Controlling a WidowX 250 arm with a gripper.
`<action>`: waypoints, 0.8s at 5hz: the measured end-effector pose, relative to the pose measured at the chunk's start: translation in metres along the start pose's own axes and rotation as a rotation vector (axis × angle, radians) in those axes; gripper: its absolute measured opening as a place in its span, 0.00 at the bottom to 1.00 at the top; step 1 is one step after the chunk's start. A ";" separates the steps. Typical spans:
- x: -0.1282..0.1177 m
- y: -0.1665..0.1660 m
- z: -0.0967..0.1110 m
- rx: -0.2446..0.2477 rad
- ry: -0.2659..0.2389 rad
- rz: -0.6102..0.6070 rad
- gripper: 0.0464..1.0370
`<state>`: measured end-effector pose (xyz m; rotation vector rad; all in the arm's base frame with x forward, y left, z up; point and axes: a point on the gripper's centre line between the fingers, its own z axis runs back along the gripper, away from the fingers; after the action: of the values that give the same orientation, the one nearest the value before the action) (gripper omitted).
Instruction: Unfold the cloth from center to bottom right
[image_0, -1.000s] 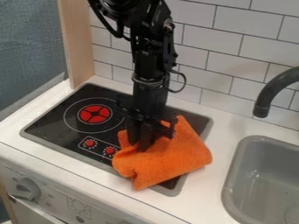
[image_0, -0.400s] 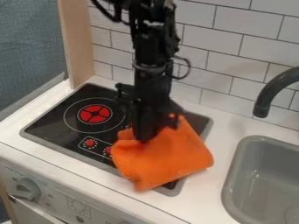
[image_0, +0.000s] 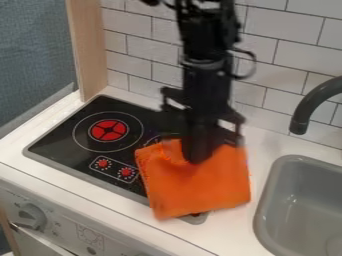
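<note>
Apparently closed, hand (image_0: 198, 161) pinches orange cloth (image_0: 194, 187), partly over stovetop (image_0: 59, 136), near grey sink (image_0: 300, 175).

A black stove (image_0: 59, 135) with a red burner (image_0: 109, 130) and two red knobs (image_0: 114, 167) is set into the white counter (image_0: 257, 142). A grey sink (image_0: 267, 200) lies at the right, near a dark faucet (image_0: 308, 104). White tiles (image_0: 284, 32) line the wall behind, beside a wooden post (image_0: 87, 50).
</note>
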<state>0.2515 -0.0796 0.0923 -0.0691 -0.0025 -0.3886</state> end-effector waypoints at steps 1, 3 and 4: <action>-0.005 -0.021 -0.017 -0.008 0.063 -0.068 0.00; -0.013 -0.055 -0.056 -0.059 0.183 -0.186 0.00; -0.016 -0.058 -0.069 -0.075 0.223 -0.198 0.01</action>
<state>0.2142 -0.1319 0.0276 -0.0995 0.2270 -0.5931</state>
